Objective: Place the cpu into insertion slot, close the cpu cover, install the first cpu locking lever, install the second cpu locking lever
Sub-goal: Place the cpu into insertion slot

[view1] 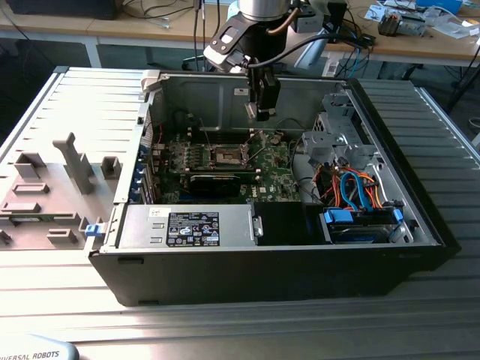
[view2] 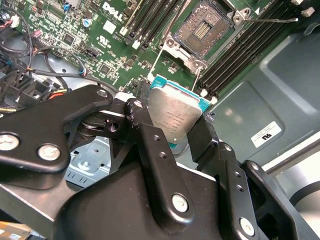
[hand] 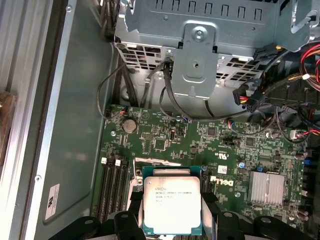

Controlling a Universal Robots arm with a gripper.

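My gripper (view1: 262,112) hangs inside the open computer case, above the motherboard (view1: 225,169). It is shut on the cpu (view2: 175,112), a flat square chip with a silvery top and green edge, held by two opposite sides between the black fingers (view2: 145,135). The first wrist view shows the same cpu (hand: 172,205) in the gripper (hand: 172,212), over the green board. The insertion slot (view2: 200,30) lies bare with its contact field showing, apart from the cpu. Two thin wire locking levers (view2: 156,62) (view2: 272,20) stand away from the slot. In the exterior view the insertion slot (view1: 225,155) lies below and to the exterior view's left of the gripper. I cannot make out the cpu cover.
A black graphics card (view1: 217,181) lies just in front of the slot, and a grey power supply box (view1: 195,225) sits at the case's front. A metal drive cage (hand: 200,45) and bundled cables (view1: 360,195) crowd the exterior view's right. Memory slots (hand: 112,185) flank the socket.
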